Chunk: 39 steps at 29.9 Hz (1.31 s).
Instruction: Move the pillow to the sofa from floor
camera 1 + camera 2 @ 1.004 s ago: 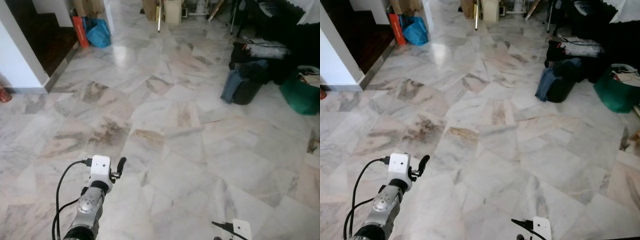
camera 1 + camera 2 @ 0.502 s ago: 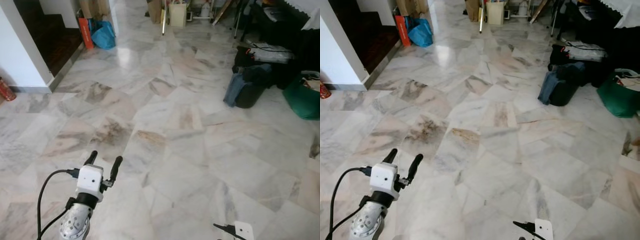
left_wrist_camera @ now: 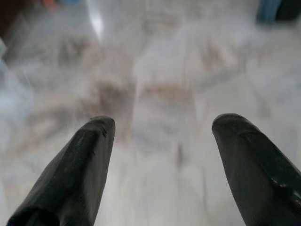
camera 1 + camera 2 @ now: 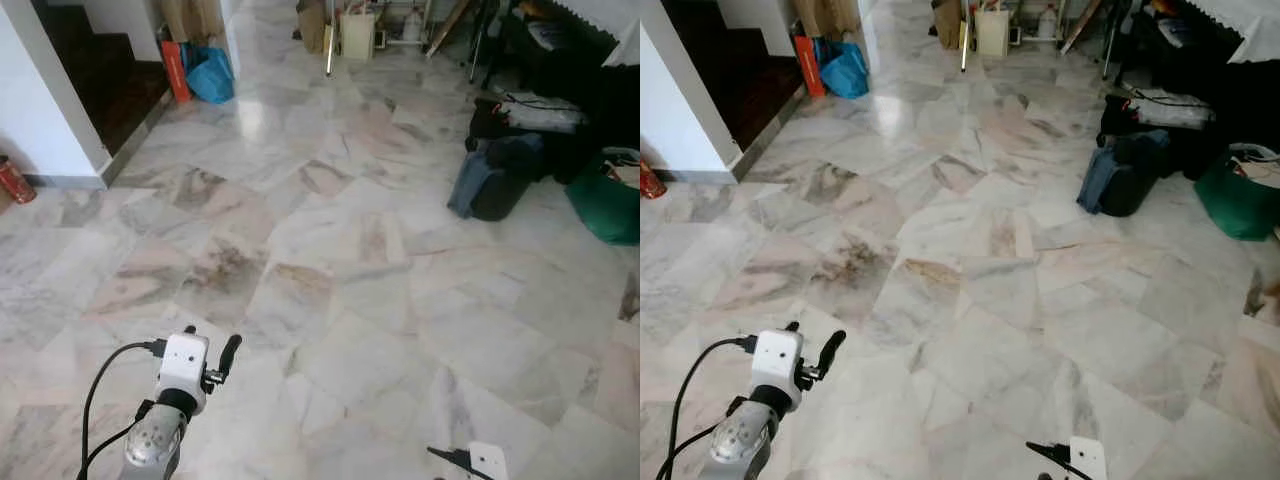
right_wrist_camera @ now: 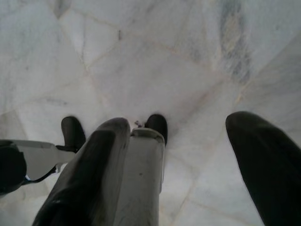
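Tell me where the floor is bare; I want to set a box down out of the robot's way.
Bare marble floor runs between the white wall corner and the dark bags, ahead of the raised left gripper. Crowded spots: green bag beside the bags, blue bag and clutter at the far end.

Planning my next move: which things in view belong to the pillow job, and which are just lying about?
Job: open left claw; open right claw; white marble floor.

Lying about: blue plastic bag; red-orange bag; black bag draped with blue cloth; green bag; red cylinder.
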Motion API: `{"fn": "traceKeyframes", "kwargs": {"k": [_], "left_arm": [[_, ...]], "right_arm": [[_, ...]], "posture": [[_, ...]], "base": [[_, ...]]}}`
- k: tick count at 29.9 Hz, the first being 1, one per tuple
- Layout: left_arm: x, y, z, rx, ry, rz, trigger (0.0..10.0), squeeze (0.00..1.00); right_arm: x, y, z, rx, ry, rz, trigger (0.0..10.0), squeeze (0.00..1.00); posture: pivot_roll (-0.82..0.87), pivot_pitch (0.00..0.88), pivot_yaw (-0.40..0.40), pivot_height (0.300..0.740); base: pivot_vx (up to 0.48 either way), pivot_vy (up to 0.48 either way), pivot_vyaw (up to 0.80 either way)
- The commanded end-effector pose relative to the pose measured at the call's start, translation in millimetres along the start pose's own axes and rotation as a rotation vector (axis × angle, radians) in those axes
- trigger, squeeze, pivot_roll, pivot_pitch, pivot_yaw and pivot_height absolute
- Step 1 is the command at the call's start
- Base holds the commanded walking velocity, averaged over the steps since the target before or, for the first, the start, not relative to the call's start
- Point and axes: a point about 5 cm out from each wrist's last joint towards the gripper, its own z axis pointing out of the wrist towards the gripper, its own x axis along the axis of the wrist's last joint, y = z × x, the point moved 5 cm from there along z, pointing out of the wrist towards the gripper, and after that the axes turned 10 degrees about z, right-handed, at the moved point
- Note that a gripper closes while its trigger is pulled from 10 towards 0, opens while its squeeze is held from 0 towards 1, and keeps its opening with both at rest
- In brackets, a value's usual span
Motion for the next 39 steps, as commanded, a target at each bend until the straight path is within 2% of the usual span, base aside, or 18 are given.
{"fn": "traceKeyframes", "kwargs": {"k": [1, 4, 8, 9, 13, 18, 22, 26, 30, 33, 37, 39], "left_arm": [[-37, 10.1, -5.5, -0.058, -0.165, 0.049, 10.0, 0.0], [-58, 14.3, -10.1, -0.063, -0.263, 0.022, 10.0, 0.0], [-104, 30.5, -31.0, -0.115, -0.503, 0.028, 10.0, 0.0], [-104, 30.5, -31.0, -0.115, -0.503, 0.028, 10.0, 0.0], [-125, 27.8, -46.5, -0.076, -0.617, -0.018, 10.0, 0.0], [-130, 30.2, -49.6, -0.08, -0.655, -0.052, 10.0, 0.0], [-125, 32.5, -44.2, -0.087, -0.649, -0.049, 10.0, 0.0], [-128, 30.6, -47.7, -0.049, -0.649, -0.102, 10.0, 0.0], [-128, 31.9, -47.7, -0.051, -0.649, -0.113, 10.0, 0.0], [-129, 33.9, -48.3, -0.056, -0.655, -0.119, 10.0, 0.0], [-128, 33.0, -46.6, -0.049, -0.658, -0.13, 10.0, 0.0], [-127, 32.4, -46.0, -0.045, -0.659, -0.132, 10.0, 0.0]], "right_arm": [[0, -1.7, 0.3, 0.0, 0.005, 0.009, 10.0, 0.0], [1, -2.5, 0.5, -0.001, 0.008, 0.015, 10.0, 0.0], [1, -4.1, 0.9, 0.003, -0.001, -0.011, 10.0, 0.0], [1, -4.1, 0.9, 0.003, -0.001, -0.011, 10.0, 0.0], [1, -4.0, 0.9, 0.001, 0.002, -0.005, 10.0, 0.0], [1, -3.0, 0.7, 0.0, -0.001, -0.014, 10.0, 0.0], [1, -2.5, 0.6, -0.001, 0.0, -0.013, 10.0, 0.0], [2, -2.1, 0.5, -0.003, 0.011, 0.002, 10.0, 0.0], [3, -2.1, 0.4, -0.002, 0.022, 0.002, 10.0, 0.0], [9, -1.8, 0.0, -0.005, 0.067, 0.037, 10.0, 0.0], [15, -1.2, -0.5, -0.008, 0.103, 0.013, 10.0, 0.0], [20, 0.8, -1.3, -0.028, 0.144, 0.03, 10.0, 0.0]], "posture": [[0.08, 0.01, 0.0, 0.74], [0.08, 0.013, 0.003, 0.74], [0.08, 0.019, 0.001, 0.74], [0.08, 0.019, 0.001, 0.74], [0.08, 0.026, 0.002, 0.74], [0.08, 0.035, -0.002, 0.74], [0.08, 0.042, -0.005, 0.74], [0.07, 0.049, -0.006, 0.74], [0.07, 0.053, -0.008, 0.74], [0.07, 0.053, -0.009, 0.74], [0.07, 0.054, -0.012, 0.74], [0.07, 0.052, -0.013, 0.74]], "base": [[0.0, 0.0, 0.0], [0.0, 0.0, 0.0], [0.0, 0.0, 0.0], [0.0, 0.0, 0.0], [0.0, 0.0, 0.0], [0.0, 0.0, 0.0], [0.0, 0.0, 0.0], [0.0, 0.0, 0.0], [0.0, 0.0, 0.0], [0.0, 0.0, 0.0], [0.0, 0.0, 0.0], [0.0, 0.0, 0.0]]}}
